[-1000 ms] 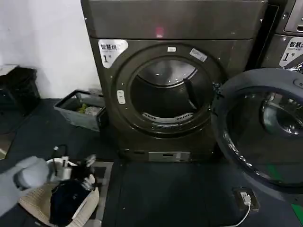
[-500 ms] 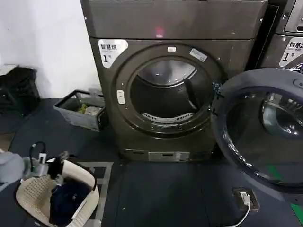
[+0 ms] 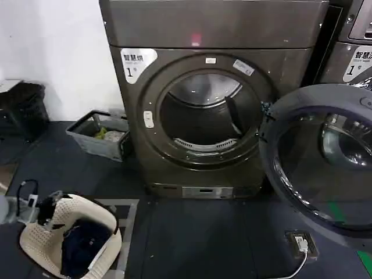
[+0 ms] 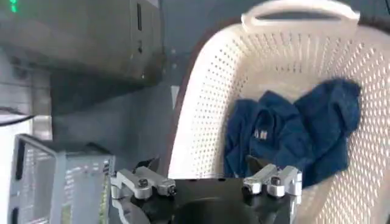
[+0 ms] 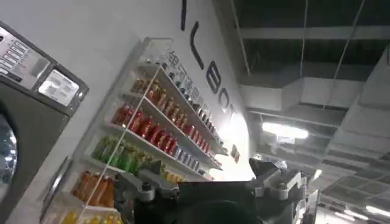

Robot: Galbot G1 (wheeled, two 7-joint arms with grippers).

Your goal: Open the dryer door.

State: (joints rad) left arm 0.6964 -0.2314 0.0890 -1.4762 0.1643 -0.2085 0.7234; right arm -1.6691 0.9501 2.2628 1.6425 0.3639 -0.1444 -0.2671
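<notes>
Door wide open, left pincer down by the basket

Door [image 3: 325, 157] hangs swung fully out to the right of the dryer [image 3: 209, 104], grey-blue inner rim facing us, drum mouth bare and dark. By my read the task is as good as done; nothing is holding that door now.

Left pincer [image 3: 49, 208] sits low at the near-left, far from the door and well below the drum opening. From its own wrist camera, the left pincer [image 4: 207, 182] shows both fingers spread wide with nothing between them. Right under and ahead of it is the white basket [image 4: 268, 97], a blue garment [image 4: 292, 131] heaped inside. Beside it on the other flank, a grey crate [image 4: 61, 176].

Right pincer [image 5: 210, 185] points up and away, toward shelves of bottles [image 5: 146, 131] high on a wall; its fingers also stand apart, empty.

Risks from here? The left fingers hover very close to the basket rim, so a careless sweep could tip or drag it. And the door, free on its hinge, could drift back toward shut if an arm brushes it in passing. A loose cable [image 3: 299, 258] on the floor below the door is another snag point.
</notes>
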